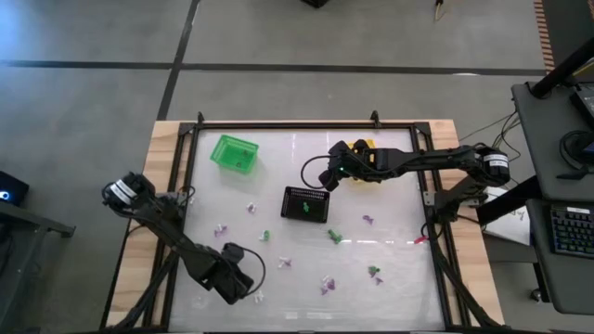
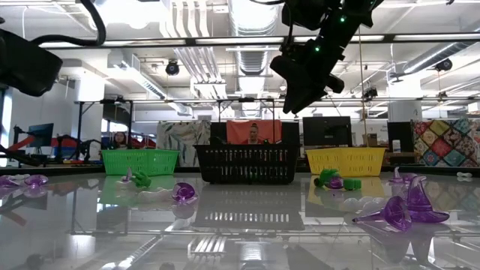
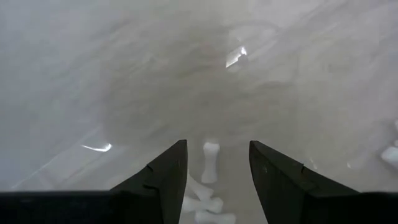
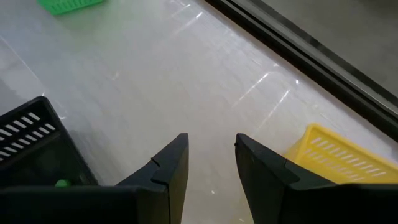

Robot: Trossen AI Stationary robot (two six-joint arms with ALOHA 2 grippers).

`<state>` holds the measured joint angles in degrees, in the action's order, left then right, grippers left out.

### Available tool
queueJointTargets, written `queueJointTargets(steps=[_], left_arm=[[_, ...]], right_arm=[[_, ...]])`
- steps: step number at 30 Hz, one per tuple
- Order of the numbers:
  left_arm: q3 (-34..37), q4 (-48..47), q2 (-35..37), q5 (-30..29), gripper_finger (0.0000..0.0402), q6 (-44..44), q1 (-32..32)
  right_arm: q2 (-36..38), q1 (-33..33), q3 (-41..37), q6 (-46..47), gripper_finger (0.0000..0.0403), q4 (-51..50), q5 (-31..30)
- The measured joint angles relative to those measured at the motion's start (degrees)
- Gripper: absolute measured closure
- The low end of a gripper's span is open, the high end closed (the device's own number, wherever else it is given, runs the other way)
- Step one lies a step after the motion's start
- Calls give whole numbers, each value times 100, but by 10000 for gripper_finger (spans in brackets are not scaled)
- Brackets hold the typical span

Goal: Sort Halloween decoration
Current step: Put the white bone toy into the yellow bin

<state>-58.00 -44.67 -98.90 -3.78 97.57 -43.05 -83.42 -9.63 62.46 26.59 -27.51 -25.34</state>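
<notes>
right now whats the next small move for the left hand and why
Probably lower the left hand straight down and close on the white trinket. The left wrist view shows its fingers open with that white piece lying on the table between them, nothing held yet. The right hand is open and empty up between the black basket and yellow basket.

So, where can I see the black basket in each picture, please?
High view: the black basket sits near the table's middle, below the right gripper.
Low view: centre, black basket between the green basket and the yellow basket.
Left wrist view: not in it.
Right wrist view: black basket at the left edge.
Shared landmark: the yellow basket, beside the right gripper.
</notes>
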Motion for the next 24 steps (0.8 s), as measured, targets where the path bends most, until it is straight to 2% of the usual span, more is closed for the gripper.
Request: queueJointTargets(steps=[13,16,24], left_arm=[[-17,-3,-216,176,252,-256,20],[-17,-12,-213,176,278,-262,20],[-15,-47,-210,127,391,-347,20]], right_arm=[[0,0,0,0,277,43,0],[0,0,0,0,277,48,0],[0,0,0,0,277,68,0]])
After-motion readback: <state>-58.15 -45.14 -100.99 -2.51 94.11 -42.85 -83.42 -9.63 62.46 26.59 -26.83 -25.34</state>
